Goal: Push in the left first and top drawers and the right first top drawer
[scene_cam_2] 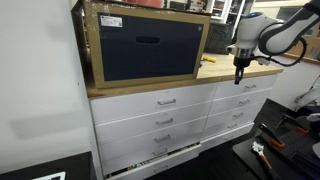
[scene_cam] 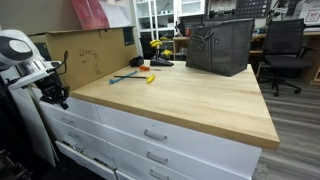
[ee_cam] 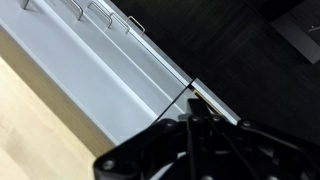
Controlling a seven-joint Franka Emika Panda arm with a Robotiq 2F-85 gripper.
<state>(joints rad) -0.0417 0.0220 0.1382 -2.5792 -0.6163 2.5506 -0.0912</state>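
**Glancing push risked at the narrow top drawer**

The narrow top drawer (scene_cam_2: pixel 248 88) lies at 9 o'clock of the wide top drawer (scene_cam_2: pixel 155 102), under the wooden surface (scene_cam_2: pixel 215 70). The end effector (scene_cam_2: pixel 239 76) is poised at its upper edge; nothing is held, and it is shut. If the surface lip is caught, the drawer may be left ajar.

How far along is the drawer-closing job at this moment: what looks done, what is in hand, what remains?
Done: the top drawer under the box looks flush in an exterior view. In hand: the gripper hangs at the cabinet's top edge by that drawer; the other top drawer also looks nearly flush; contact is unclear. Left: the bottom drawer appears to jut out.
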